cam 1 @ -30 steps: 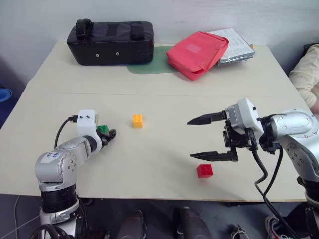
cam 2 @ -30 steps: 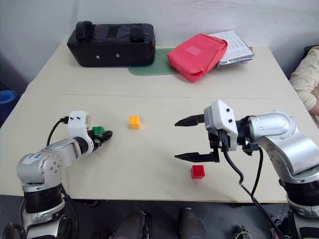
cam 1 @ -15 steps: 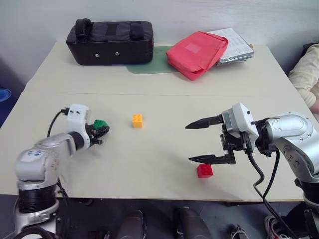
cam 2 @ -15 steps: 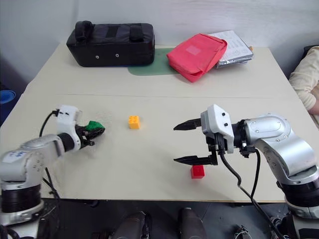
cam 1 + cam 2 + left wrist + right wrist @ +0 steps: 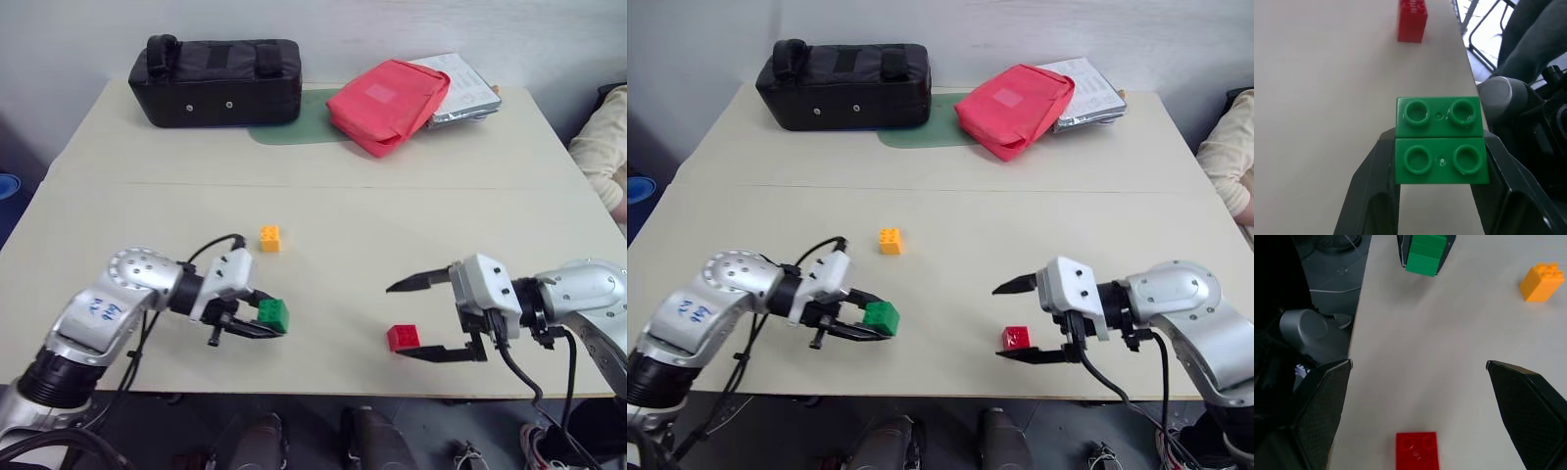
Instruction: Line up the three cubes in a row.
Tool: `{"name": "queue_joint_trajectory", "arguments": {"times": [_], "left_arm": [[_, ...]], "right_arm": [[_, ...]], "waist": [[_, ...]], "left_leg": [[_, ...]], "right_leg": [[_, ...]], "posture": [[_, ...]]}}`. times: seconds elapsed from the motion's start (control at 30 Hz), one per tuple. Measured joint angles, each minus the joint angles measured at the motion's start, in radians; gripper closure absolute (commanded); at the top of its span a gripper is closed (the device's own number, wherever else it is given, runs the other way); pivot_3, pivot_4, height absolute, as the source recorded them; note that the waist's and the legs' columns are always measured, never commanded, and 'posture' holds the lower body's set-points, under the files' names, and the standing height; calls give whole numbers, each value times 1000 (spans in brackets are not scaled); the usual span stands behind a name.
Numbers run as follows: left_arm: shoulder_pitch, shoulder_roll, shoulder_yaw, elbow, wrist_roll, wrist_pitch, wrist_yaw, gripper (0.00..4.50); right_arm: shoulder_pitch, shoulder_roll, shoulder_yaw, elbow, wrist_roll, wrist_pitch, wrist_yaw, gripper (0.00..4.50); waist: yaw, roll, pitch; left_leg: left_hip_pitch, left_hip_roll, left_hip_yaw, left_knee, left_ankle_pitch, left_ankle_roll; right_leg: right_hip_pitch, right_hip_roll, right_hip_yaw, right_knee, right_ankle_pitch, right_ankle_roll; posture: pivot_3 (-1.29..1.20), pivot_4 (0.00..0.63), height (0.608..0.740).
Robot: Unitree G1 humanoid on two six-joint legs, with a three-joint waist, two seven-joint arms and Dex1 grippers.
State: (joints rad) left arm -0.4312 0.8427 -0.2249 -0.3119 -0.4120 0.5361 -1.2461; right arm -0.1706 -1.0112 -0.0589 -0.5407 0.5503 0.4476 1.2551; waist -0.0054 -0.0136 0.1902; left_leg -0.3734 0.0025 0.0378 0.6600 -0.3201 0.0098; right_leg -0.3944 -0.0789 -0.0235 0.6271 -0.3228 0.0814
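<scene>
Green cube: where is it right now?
In the head views the green cube sits clamped in the left gripper, near the table's front edge, in front of the orange-yellow cube and left of the red cube.

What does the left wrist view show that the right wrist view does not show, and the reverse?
Left wrist view alone: the studs of the green cube seen close, clamped between the left gripper's fingers. Right wrist view alone: the orange cube and the open right gripper, its fingers apart on either side of the red cube. Both: the green cube, the red cube and the table.
</scene>
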Motion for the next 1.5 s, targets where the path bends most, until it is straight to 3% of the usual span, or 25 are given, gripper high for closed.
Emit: {"name": "queue_joint_trajectory", "arguments": {"times": [0.27,0.57,1.17,1.23,1.5], "left_arm": [[-48,-97,-150,12,124,-22,31,2978],[-112,-210,-245,93,255,-12,112,2978],[-108,-233,-278,51,287,81,145,2978],[-108,-233,-279,50,288,89,146,2253],[-100,-225,-270,20,282,130,153,32]], "right_arm": [[109,-37,-105,-58,30,14,-3,0],[177,-37,-134,-61,19,5,-5,0],[177,-37,-117,-61,9,-12,-32,0],[174,-37,-111,-61,9,-12,-35,0],[146,-37,-103,-59,11,-12,-43,0]], "waist": [[5,0,0],[7,0,0],[7,0,0],[7,0,0],[7,0,0]], "left_leg": [[1,-1,-1,3,-1,8],[0,-1,-1,4,0,7],[0,-1,-1,5,2,3],[0,-1,-1,5,2,3],[0,-1,-1,5,2,3]], "right_leg": [[2,0,1,2,2,3],[2,0,1,2,2,3],[2,0,1,2,2,3],[2,0,1,2,2,3],[2,0,1,2,2,3]], "posture": [[0,150,740],[0,150,740],[0,150,740],[0,150,740],[0,150,740]]}}
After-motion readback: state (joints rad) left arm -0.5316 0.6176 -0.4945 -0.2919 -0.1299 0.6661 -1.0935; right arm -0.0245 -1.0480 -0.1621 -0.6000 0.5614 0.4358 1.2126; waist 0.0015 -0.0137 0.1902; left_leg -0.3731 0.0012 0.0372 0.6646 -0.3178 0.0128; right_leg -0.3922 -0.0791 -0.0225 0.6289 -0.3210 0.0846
